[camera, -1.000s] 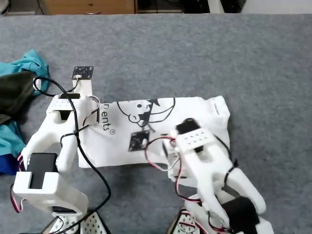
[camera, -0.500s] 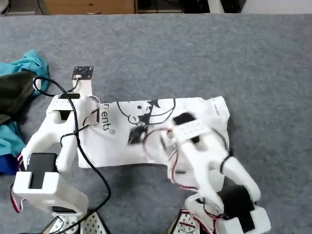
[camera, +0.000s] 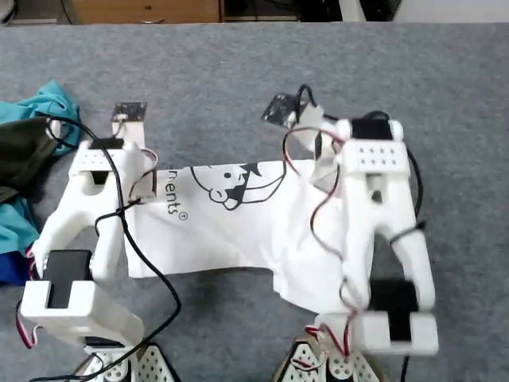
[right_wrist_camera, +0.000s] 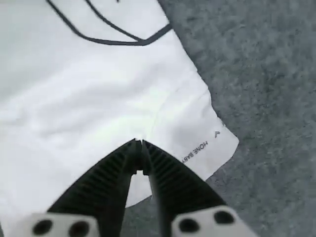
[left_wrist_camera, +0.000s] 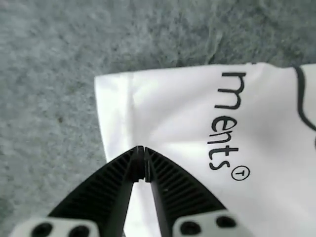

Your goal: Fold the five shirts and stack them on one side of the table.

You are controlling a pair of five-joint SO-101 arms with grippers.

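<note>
A white shirt (camera: 231, 235) with black print lies spread on the grey table (camera: 238, 79). My left gripper (camera: 145, 189) is at the shirt's far left corner. In the left wrist view its black fingers (left_wrist_camera: 163, 190) meet, shut on the white shirt (left_wrist_camera: 197, 113) just inside the edge. My right gripper (camera: 318, 163) is at the shirt's far right corner. In the right wrist view that gripper (right_wrist_camera: 138, 147) is shut above the shirt (right_wrist_camera: 98, 89) beside the small printed label.
A heap of other shirts (camera: 28, 151), teal, dark olive and blue, lies at the table's left edge. Wooden furniture (camera: 143, 9) stands behind the table. Bare grey table lies beyond and to the right of the shirt.
The right arm swung from the shirt's near edge out to its far right corner, and the shirt's right side stayed on the table. The left arm rose slightly.
</note>
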